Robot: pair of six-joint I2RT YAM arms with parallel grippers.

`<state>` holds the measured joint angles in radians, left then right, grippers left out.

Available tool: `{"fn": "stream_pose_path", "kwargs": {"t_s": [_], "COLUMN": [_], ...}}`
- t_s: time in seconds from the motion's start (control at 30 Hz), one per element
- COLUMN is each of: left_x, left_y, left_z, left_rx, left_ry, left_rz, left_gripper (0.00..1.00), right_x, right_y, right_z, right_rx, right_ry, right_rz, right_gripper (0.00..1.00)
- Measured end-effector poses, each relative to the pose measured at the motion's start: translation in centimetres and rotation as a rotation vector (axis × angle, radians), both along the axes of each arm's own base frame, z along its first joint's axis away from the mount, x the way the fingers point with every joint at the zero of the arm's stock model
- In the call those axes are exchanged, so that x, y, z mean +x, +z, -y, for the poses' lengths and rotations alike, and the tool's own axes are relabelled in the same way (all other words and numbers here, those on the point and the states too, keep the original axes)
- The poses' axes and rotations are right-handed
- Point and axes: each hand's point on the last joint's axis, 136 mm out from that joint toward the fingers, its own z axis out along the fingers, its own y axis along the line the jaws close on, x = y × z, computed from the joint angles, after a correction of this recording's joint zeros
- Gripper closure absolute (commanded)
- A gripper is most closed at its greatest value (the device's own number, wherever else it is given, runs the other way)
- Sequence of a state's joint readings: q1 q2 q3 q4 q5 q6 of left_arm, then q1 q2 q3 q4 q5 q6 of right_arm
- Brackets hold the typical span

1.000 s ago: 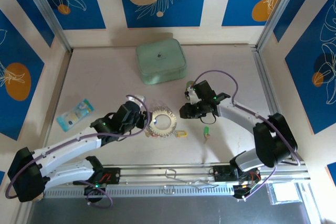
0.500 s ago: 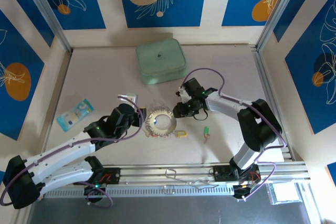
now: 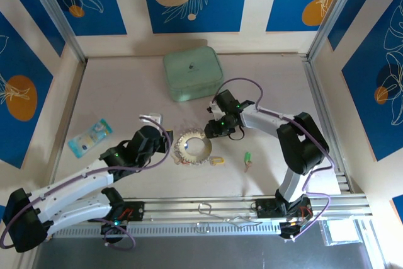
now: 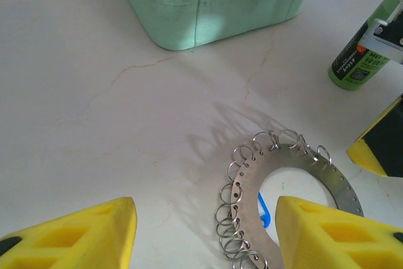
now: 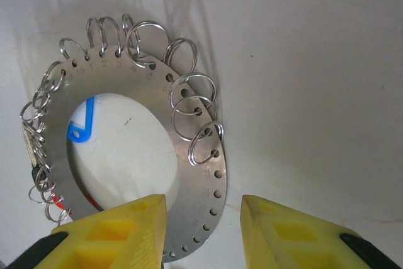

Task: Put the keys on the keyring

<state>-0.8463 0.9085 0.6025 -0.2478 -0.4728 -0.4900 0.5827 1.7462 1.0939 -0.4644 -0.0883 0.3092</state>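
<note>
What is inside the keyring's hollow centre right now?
Bare table, plus part of a blue key at the hole's edge in the right wrist view. The keyring plate covers the rest of that key, so its full shape cannot be seen.

Keyring and keys lying on the worktop (image 3: 126, 92)
The keyring (image 3: 193, 148), a flat silvery disc with a hollow centre and small wire loops around its rim, is lying flat mid-worktop. A blue key (image 5: 90, 113) is showing through its hole, a yellow key (image 3: 217, 160) is resting just beside its near-right edge, and a green key (image 3: 248, 158) is lying farther right.
</note>
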Motion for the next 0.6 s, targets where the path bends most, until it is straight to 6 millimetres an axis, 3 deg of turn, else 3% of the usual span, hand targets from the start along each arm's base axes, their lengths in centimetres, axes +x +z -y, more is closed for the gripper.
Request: {"fn": "stream_pose_path", "kwargs": {"t_s": [0.3, 0.6], "left_x": [0.0, -0.2], "left_y": [-0.8, -1.9], "left_z": [-0.3, -0.7], "left_rx": [0.015, 0.026], "left_ry": [0.007, 0.014], "left_rz": [-0.014, -0.035], "left_gripper": [0.4, 0.4], "right_x": [0.9, 1.7], "right_y": [-0.1, -1.4], "right_z": [-1.5, -1.4], "right_rx": [-0.044, -0.131], "right_ry": [0.027, 0.018], "right_rz": [0.019, 0.008], "right_gripper": [0.65, 0.67]}}
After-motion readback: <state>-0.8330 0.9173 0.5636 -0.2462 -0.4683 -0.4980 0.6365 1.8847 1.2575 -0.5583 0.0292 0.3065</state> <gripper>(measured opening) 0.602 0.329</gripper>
